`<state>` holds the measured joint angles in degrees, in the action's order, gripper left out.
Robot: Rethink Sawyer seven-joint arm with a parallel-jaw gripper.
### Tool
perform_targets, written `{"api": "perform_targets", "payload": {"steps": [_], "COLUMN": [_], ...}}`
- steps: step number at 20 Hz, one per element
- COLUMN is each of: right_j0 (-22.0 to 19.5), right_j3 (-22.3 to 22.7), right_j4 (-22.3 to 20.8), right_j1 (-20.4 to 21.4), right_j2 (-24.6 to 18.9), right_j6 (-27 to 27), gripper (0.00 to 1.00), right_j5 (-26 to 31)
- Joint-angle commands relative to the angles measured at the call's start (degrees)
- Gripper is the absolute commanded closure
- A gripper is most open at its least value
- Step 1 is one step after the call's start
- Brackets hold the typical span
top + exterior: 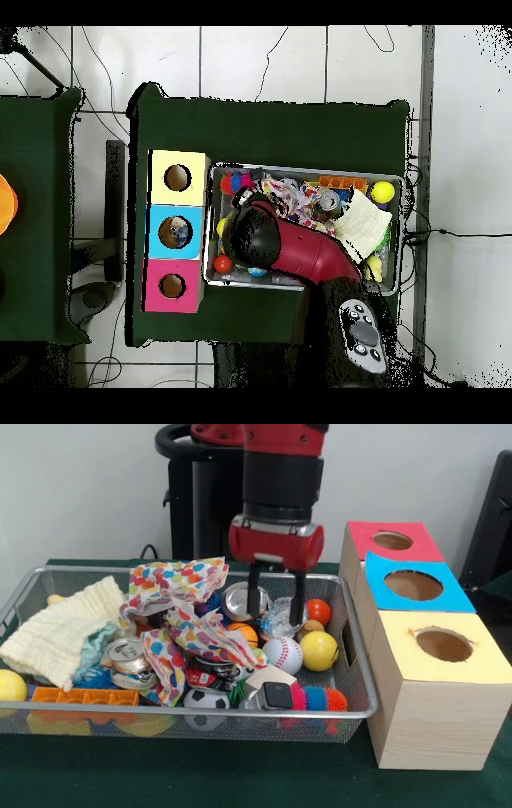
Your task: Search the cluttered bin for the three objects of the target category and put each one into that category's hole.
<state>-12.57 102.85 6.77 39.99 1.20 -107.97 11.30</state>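
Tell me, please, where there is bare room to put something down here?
The green table in front of the wire bin is bare, as is the strip beyond the bin in the overhead view. The bin is crowded, most densely under the gripper.

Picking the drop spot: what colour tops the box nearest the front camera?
Yellow top, one round hole; clearest in the front view.

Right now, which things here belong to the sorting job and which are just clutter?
Job: gripper, wire bin, red box, blue box, yellow box, each with a hole.
Likely just clutter: polka-dot paper, cream cloth, orange tray.
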Motion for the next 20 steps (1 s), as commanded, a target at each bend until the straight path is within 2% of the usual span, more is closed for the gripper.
{"api": "perform_targets", "payload": {"steps": [1,7,13,20], "right_j0": [1.66,0.69,-1.34,-2.31], "right_j3": [6.82,7.13,5.99,6.82], "right_j4": [0.70,0.08,-3.52,-5.13], "right_j1": [6.75,4.08,-2.07,-5.89], "right_j2": [0.90,-0.12,-0.12,0.76], "right_j6": [-9.05,-8.74,-6.45,-5.79], "gripper": [0.00,0.00,0.00,0.00], "right_j5": [7.85,3.76,-2.60,-3.55]}}
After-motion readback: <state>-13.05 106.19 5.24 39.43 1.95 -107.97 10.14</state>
